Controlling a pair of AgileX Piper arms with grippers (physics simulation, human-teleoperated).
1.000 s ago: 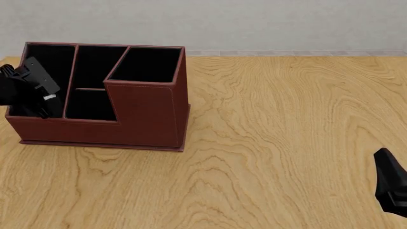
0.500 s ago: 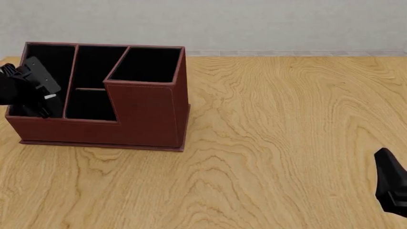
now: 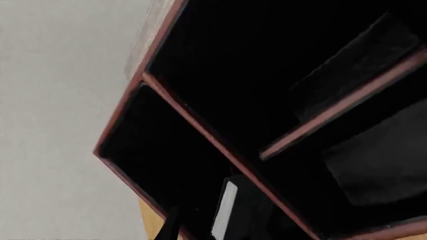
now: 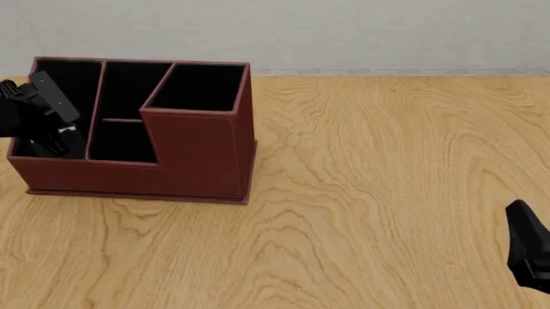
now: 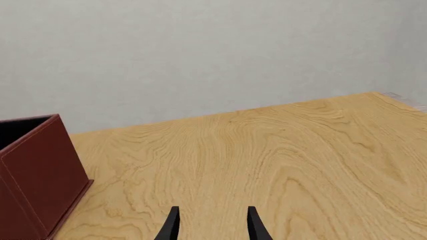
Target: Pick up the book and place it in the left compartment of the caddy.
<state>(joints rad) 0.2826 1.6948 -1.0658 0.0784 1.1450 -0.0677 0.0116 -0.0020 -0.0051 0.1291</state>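
Left wrist view first — the camera looks down into the caddy [image 3: 167, 40], along the black-lined left compartment [image 3: 157, 152]. The book [image 3: 230, 210] sits low in that slot, its pale page edge showing as a light strip running roughly across the slot. One dark finger [image 3: 170, 227] of the left gripper shows at the frame edge beside the book; the other is lost in black, so whether the grip is on the book or released — cannot tell. The divider wall [image 3: 220, 150] runs just beside the book, between it and the middle compartments.

Front view: the left gripper [image 4: 53, 132] hangs over the near end of the left compartment [image 4: 64, 84], arm coming in from the left edge. The book itself isn't separable from the black gripper parts here. The caddy [image 4: 193, 154] stands at the table's [image 4: 387, 193] far left; the right gripper [image 4: 526, 248] is well apart at the lower right, only its dark body showing.

Right wrist view: the right gripper [image 5: 212, 225] has both fingers spread with bare wood between them, holding nothing. A corner of the caddy [image 5: 37, 175] is off to one side, far from this arm.

Judgement: the book lies directly ahead of and below the left gripper, inside the target slot; the left arm is plainly the nearer one.
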